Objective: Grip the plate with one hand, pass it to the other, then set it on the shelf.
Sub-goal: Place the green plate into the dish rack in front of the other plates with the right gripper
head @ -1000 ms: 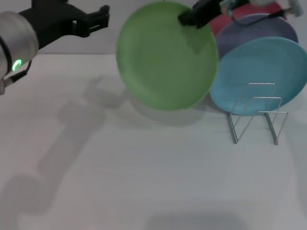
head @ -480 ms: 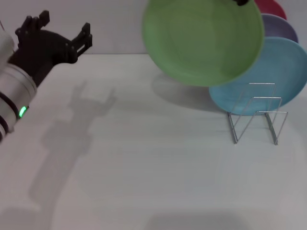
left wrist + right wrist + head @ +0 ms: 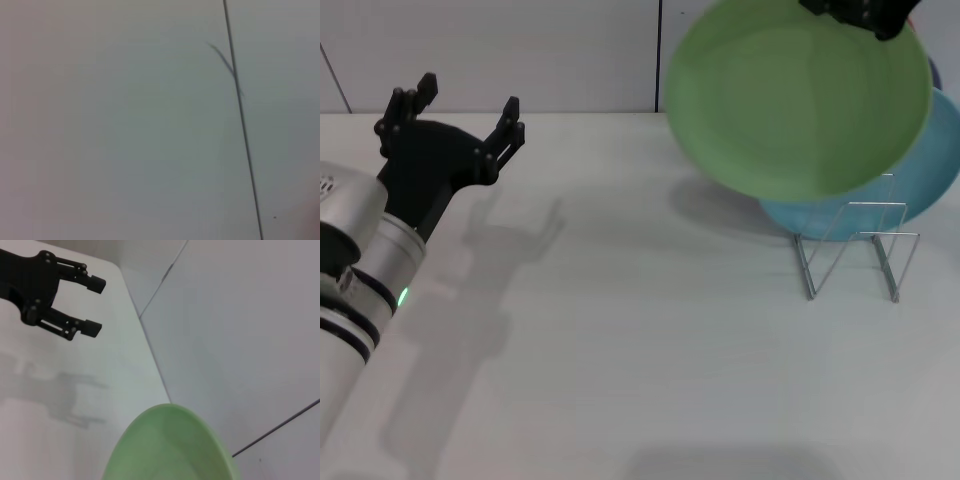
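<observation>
**Green plate held in the air over the rack**

In the head view, the light green plate (image 3: 798, 100) is at about 1 o'clock, lifted above the white table (image 3: 640, 360) and tilted so that its inner face looks toward the camera. It is round, matte and plain, with a shallow raised rim and no pattern. The right gripper (image 3: 860, 12) clamps its upper edge at the top border of the picture. Behind and below the plate, a turquoise-blue plate (image 3: 930, 170) stands in the wire plate rack (image 3: 855, 240), and the green plate hides most of it. The left gripper (image 3: 450, 112) is at about 10 o'clock, well apart from the plate, with its jaws spread wide and nothing between them.

The left wrist view shows only a pale flat surface crossed by one thin dark line.

In the right wrist view, the green plate's rim (image 3: 170, 445) curves up at 6 o'clock, smooth and even in colour. At 10 o'clock the left gripper (image 3: 92, 306) is seen farther off over the table, its two black fingers (image 3: 90, 282) parted.
</observation>
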### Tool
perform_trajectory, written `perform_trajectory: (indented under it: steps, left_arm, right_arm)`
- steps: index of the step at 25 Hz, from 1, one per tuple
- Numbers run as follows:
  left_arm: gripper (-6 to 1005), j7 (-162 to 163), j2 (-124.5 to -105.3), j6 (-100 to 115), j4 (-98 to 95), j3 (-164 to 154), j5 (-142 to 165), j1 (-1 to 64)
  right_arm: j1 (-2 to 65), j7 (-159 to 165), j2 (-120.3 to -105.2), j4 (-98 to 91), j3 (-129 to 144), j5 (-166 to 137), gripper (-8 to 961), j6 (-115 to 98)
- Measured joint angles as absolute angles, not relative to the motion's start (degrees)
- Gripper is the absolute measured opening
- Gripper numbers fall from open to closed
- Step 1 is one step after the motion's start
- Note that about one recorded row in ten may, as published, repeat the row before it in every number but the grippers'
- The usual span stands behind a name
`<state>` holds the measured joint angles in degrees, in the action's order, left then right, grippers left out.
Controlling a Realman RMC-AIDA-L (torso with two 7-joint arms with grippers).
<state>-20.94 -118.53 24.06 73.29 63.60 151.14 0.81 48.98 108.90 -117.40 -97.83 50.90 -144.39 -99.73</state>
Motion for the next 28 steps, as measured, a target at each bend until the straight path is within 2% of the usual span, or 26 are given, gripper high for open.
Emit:
perform_trajectory:
  steps: [28]
  left_arm:
    - [868,-17.93,-118.56,28.33,68.72,61.96,151.07,1.24]
  right_arm:
    - [42.78,95.21,-118.17,-102.88,47.48,-143.30,65,-105.19]
